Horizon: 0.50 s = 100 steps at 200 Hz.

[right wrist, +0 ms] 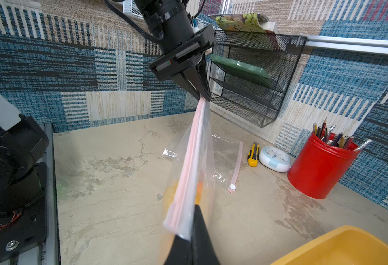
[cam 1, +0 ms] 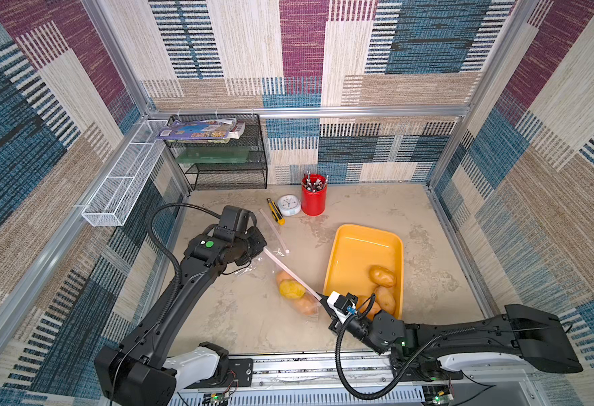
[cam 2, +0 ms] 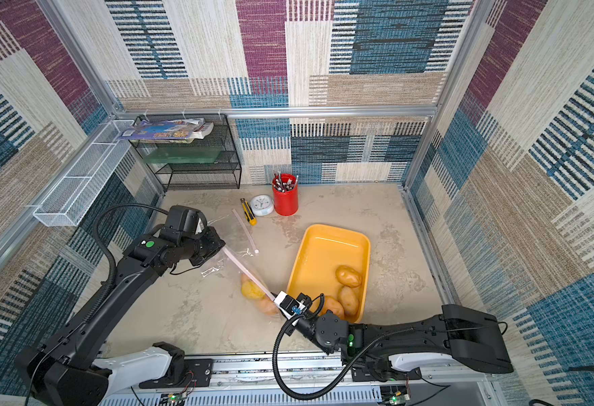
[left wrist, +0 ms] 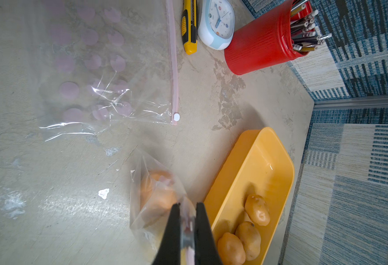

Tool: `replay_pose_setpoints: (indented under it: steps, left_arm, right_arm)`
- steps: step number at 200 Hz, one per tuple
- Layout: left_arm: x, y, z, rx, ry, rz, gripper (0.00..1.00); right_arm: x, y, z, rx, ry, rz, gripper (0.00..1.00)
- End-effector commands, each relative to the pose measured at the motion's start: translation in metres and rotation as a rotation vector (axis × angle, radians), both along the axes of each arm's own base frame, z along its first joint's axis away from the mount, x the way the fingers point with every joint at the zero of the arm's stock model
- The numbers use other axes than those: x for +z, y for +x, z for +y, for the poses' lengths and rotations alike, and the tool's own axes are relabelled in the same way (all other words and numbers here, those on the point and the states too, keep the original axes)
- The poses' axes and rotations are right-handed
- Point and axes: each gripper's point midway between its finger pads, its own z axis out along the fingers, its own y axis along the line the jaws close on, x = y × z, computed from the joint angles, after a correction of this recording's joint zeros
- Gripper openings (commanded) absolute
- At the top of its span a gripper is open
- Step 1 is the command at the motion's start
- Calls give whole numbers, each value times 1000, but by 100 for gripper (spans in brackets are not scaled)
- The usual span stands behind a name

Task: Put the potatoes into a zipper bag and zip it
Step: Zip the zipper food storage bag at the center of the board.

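A clear zipper bag (left wrist: 147, 206) hangs over the table with its pink zip strip (cam 1: 292, 274) (cam 2: 248, 272) (right wrist: 194, 149) pulled taut between both grippers. My left gripper (cam 1: 265, 250) (cam 2: 224, 249) (left wrist: 187, 205) (right wrist: 205, 98) is shut on the strip's far end. My right gripper (cam 1: 320, 298) (cam 2: 275, 298) (right wrist: 191, 213) is shut on its near end. Three potatoes sit low in the bag, one of them yellower (cam 1: 292, 290) (cam 2: 252, 291). Three more tan potatoes (cam 1: 382, 276) (cam 2: 348, 276) (left wrist: 257, 210) lie in the yellow tray (cam 1: 365, 228) (cam 2: 334, 228) (left wrist: 257, 137).
A second, empty zip bag (left wrist: 96, 80) (cam 1: 274, 228) lies flat behind the held one. A yellow utility knife (cam 1: 275, 211), a white clock (cam 1: 289, 205) and a red pencil cup (cam 1: 313, 197) stand at the back. A black mesh rack (cam 1: 225, 158) and a white wire basket (cam 1: 123, 182) line the back left.
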Motion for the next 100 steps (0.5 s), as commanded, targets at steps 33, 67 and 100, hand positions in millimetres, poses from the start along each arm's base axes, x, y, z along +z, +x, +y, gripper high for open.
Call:
replay_pose_setpoints:
  steps: [33, 67, 100]
  left_arm:
    - [8, 18, -4, 37, -44, -47, 0]
    - [11, 31, -13, 67, -109, -53, 0]
    - [14, 52, -20, 99, -137, -62, 0]
  right_arm:
    - [15, 5, -11, 45, 123, 37, 0]
    - [20, 30, -23, 51, 184, 92, 0]
    - [24, 79, -44, 16, 251, 169, 0]
